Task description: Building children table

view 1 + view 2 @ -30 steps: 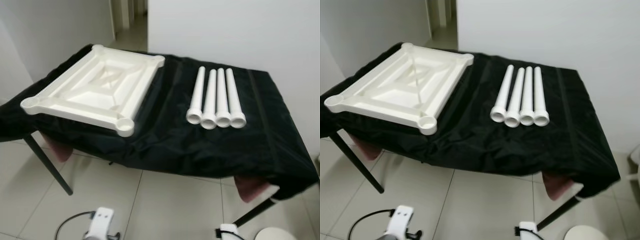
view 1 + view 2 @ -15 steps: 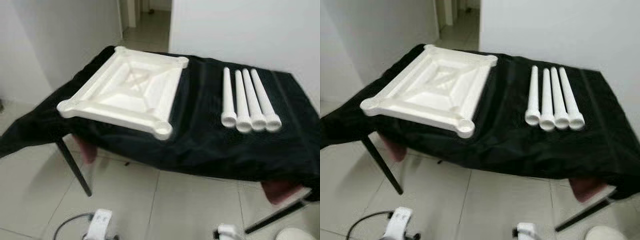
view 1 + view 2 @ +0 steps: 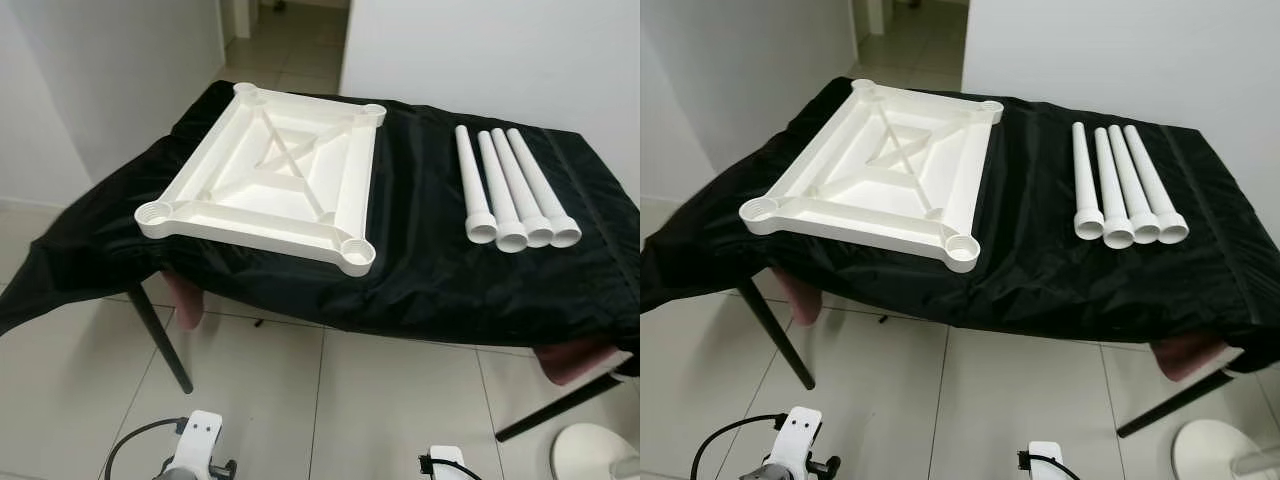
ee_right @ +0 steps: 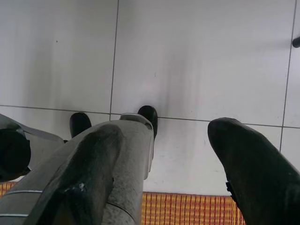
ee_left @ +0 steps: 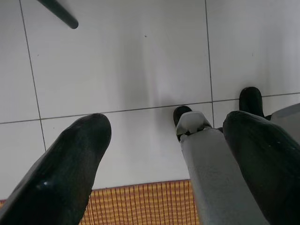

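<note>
So nothing's been assembled yet, as far as I can judge. The white tabletop is lying upside down on the black cloth that covers the work table, ribs and corner sockets facing up, and the four white legs sit side by side on the same cloth, well apart from it. Both arms are just hanging. The left gripper has its fingers spread wide with nothing between them, pointing down at the tiled floor, and the right gripper is the same, wide open and empty. All the parts are up above and well ahead of both grippers. My guess for the next move: lift the right arm to the legs, grab the nearest one, and stand it in a corner socket.
</note>
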Available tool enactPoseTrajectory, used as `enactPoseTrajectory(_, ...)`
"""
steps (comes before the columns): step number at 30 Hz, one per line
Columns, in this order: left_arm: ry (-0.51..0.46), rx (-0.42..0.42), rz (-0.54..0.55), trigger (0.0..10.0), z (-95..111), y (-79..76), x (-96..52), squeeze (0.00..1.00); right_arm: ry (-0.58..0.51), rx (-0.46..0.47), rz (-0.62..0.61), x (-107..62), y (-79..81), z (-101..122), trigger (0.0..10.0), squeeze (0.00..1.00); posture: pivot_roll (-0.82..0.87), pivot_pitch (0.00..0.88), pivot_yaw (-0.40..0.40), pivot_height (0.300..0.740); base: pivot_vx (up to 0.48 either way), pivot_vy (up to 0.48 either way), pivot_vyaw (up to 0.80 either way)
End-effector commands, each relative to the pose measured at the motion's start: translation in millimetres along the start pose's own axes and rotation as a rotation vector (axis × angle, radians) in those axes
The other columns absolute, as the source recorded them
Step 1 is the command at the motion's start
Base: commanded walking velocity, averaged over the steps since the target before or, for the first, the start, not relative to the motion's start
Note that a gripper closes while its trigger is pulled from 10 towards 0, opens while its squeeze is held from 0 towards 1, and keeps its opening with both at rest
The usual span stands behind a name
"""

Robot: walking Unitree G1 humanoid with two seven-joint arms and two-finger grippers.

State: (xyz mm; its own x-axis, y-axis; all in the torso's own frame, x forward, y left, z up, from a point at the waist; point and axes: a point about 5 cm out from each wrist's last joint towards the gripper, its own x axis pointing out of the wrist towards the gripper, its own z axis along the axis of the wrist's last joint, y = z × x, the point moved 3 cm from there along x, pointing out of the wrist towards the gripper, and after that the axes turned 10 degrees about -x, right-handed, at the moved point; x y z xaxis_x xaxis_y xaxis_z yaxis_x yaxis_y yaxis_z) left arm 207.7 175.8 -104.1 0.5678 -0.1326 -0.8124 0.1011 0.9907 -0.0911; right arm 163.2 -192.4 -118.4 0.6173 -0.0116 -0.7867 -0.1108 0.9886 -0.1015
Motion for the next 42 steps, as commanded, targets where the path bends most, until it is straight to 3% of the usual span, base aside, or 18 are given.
enactPoseTrajectory(1,0.030,0.013,0.009,10.0,-8.7,-0.8,-0.6,0.00,0.029,0.002,-0.001,-1.9,0.6,-8.0,10.0,0.00,-0.01,0.000,-0.004,0.740,0.000,0.000,0.00)
enactPoseTrajectory(8,0.036,0.040,-0.007,10.0,-10.1,-2.9,-0.7,0.00,0.033,-0.002,-0.001,-2.1,-0.2,-8.6,10.0,0.00,-0.02,0.000,-0.008,0.740,0.000,0.000,0.00)
enactPoseTrajectory(15,0.033,0.029,-0.006,10.0,-10.7,-4.6,-0.4,0.00,0.039,-0.007,0.003,-2.5,-0.8,-10.0,10.0,0.00,-0.01,0.000,-0.011,0.740,0.000,-0.471,0.00)
enactPoseTrajectory(37,0.014,0.039,0.005,10.0,-8.7,-4.9,-0.2,0.00,0.041,-0.028,0.007,-2.8,-2.5,-10.6,10.0,0.00,-0.01,0.000,-0.019,0.740,0.000,0.000,0.00)
enactPoseTrajectory(42,-0.061,-0.001,-0.025,10.0,12.3,-5.9,1.6,0.00,-0.046,0.039,-0.008,0.8,-9.9,9.2,10.0,0.00,-0.01,0.000,-0.015,0.740,0.000,0.000,0.00)
